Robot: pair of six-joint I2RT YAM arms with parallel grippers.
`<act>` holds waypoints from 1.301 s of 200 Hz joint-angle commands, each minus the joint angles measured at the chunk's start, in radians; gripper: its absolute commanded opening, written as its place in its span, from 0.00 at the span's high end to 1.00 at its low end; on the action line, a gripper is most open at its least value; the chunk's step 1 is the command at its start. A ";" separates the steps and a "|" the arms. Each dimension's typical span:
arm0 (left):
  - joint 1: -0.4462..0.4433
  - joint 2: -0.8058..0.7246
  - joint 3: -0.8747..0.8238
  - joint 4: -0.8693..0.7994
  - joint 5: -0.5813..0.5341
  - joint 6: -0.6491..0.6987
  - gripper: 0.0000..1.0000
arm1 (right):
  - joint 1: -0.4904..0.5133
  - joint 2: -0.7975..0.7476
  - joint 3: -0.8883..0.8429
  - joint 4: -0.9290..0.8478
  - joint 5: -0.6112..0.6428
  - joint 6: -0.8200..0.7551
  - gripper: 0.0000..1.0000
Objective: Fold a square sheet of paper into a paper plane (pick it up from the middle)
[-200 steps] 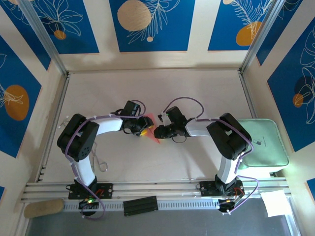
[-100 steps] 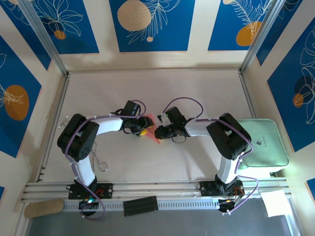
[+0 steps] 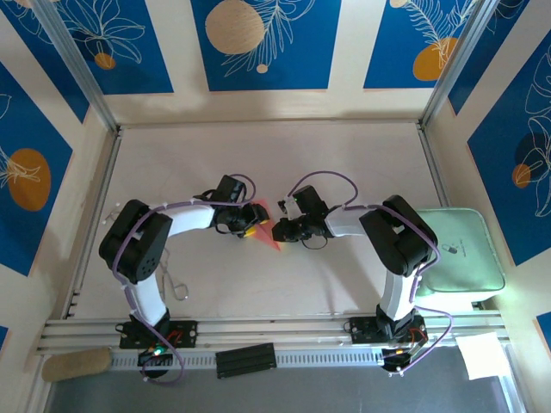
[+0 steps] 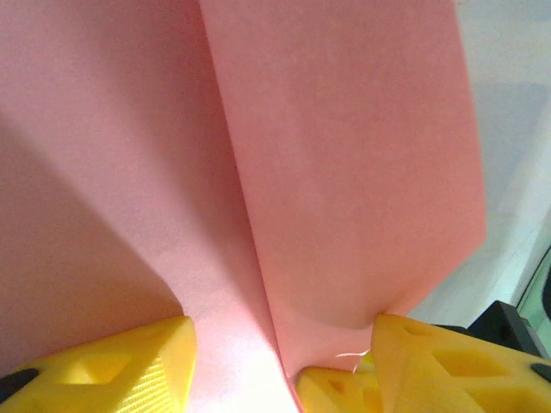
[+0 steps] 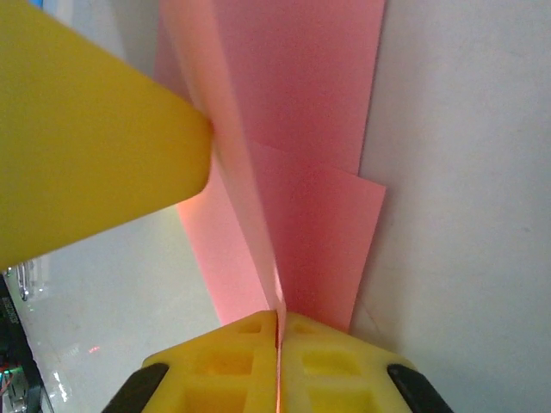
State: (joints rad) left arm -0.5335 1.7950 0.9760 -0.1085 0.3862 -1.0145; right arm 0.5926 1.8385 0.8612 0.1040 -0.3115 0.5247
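The pink-red square sheet of paper (image 3: 269, 231) stands folded into a creased, pointed shape at the table's middle, between both grippers. My right gripper (image 3: 281, 229) is shut on its raised centre crease; in the right wrist view the yellow pads (image 5: 250, 361) meet on the thin fold (image 5: 301, 129), with flaps spreading to either side. My left gripper (image 3: 250, 225) is open at the paper's left. Its yellow fingers (image 4: 95, 370) stand wide apart with the paper (image 4: 344, 172) spanning between them. One flap's edge touches the right-hand finger (image 4: 456, 361).
A pale green tub (image 3: 461, 249) lies at the right edge, and a white paper sheet (image 3: 480, 354) sits near the front right corner. A black bar (image 3: 245, 360) and a tan roll (image 3: 76, 365) rest on the front rail. Metal frame posts border the table.
My right gripper has closed onto the paper's crease. The left gripper has stayed in place with its jaws apart.
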 commanded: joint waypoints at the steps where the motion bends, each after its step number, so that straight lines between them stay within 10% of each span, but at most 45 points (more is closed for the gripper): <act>1: 0.002 -0.065 -0.008 -0.039 -0.025 0.033 0.42 | -0.008 0.030 -0.011 -0.009 -0.041 0.017 0.91; 121: 0.018 -0.063 -0.160 0.378 0.093 -0.008 0.77 | -0.076 0.064 -0.051 0.094 -0.171 0.098 0.91; 260: 0.017 0.066 -0.172 0.528 0.153 -0.062 0.84 | -0.097 0.088 -0.030 0.073 -0.207 0.115 0.89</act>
State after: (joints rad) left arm -0.5209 1.8400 0.8074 0.3985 0.5167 -1.0687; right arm 0.5049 1.8984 0.8310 0.2256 -0.5259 0.6373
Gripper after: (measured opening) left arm 0.164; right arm 0.102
